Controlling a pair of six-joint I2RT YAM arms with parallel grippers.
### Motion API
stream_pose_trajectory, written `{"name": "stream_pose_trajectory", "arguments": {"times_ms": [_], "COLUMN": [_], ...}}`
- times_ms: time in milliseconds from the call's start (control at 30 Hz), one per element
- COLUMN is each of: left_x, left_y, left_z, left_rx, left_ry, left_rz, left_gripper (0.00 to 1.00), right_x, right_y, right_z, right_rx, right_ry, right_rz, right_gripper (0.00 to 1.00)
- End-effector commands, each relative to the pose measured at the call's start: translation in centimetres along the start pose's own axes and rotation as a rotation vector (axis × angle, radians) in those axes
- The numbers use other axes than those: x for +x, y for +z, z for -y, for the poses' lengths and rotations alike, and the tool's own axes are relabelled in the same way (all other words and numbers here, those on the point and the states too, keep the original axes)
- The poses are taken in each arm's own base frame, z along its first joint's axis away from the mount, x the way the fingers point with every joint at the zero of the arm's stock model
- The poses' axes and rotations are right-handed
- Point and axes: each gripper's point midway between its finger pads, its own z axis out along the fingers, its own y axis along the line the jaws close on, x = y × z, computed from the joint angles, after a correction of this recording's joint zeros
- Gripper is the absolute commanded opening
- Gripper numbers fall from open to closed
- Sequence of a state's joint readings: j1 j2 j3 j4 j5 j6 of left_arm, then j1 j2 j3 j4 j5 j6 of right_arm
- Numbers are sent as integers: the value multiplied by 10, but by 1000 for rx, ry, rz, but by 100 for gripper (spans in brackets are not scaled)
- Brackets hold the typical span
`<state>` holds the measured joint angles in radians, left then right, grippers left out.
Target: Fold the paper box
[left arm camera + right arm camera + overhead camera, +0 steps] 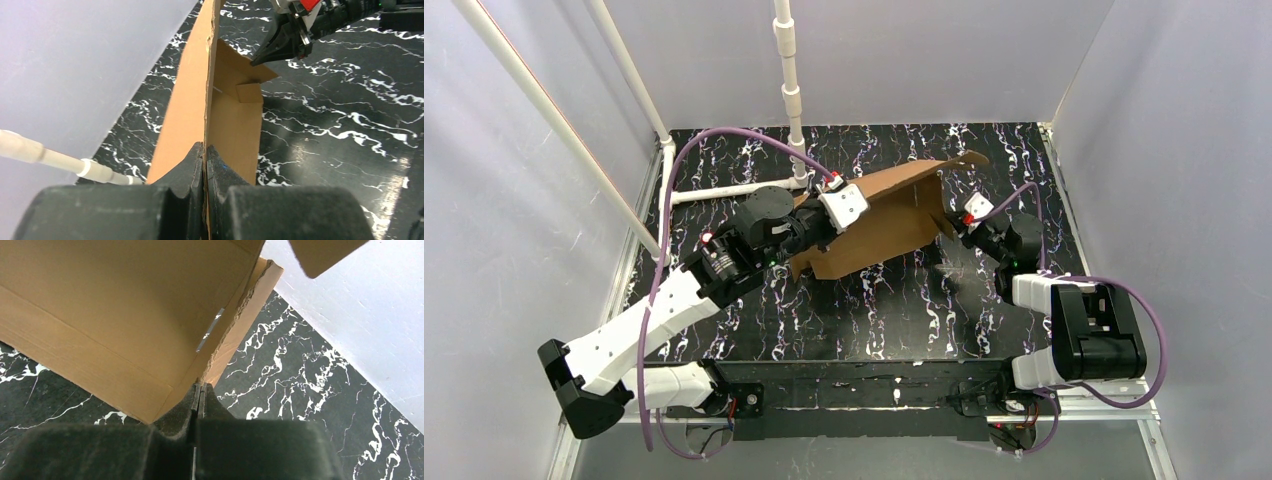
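Now, paper box (894, 215): half-folded, tilted up on edge over the far middle of the table (874, 320).
Left gripper (205, 152): clamped on the sheet's edge.
Right gripper (199, 390): jaws together, tips at a side flap; grip unclear.
Risk: the narrow pinch could slip, so the panel sags or creases wrongly.
Obstacles: white post (790, 80) and purple cable (686, 150) close behind.

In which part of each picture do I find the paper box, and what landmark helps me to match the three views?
Top external: the paper box stands tilted at the centre, toward the far side.
Left wrist: the box is seen edge-on, running up the middle from the left gripper.
Right wrist: it fills the upper left.
Shared landmark: the black marbled table, around the box in all three views.
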<state>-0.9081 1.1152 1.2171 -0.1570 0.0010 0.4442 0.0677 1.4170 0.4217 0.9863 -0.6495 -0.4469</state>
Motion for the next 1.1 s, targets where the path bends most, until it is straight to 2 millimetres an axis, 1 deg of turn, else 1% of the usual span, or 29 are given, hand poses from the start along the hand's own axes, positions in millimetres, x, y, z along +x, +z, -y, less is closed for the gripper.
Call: {"name": "stream_pose_trajectory", "arguments": {"times_ms": [0, 300, 433, 567, 667, 733, 833, 967, 1067], "left_x": [-21, -14, -12, -7, -11, -20, -28, -36, -38], "left_y": [-9, -1, 2, 1, 4, 6, 7, 9, 8], "left_z": [3, 10, 12, 3, -1, -5, -10, -12, -13], "left_rx": [-5, 5, 10, -36, -40, -38, -38, -25, -10], "left_ry": [-140, -266, -296, -275, -238, -221, -210, -202, -192], "left_rz": [97, 44, 29, 6, 2, 2, -1, -10, -35], "left_gripper": [0, 0, 0, 0, 0, 0, 0, 0, 0], "right_x": [2, 4, 3, 3, 2, -2, -10, -14, -18], "right_y": [-1, -2, -1, -1, 1, 3, 5, 7, 10], "right_z": [-11, -11, -8, -3, 3, 8, 14, 26, 34], "right_rx": [-70, -117, -130, -123, -100, -76, -39, 42, 95], "right_ry": [20, 78, 91, 85, 77, 81, 68, 21, 17], "right_rz": [-17, -46, -63, -90, -86, -70, -36, -17, 2], "right_gripper": [1, 1, 1, 1, 1, 1, 1, 1, 1]}}
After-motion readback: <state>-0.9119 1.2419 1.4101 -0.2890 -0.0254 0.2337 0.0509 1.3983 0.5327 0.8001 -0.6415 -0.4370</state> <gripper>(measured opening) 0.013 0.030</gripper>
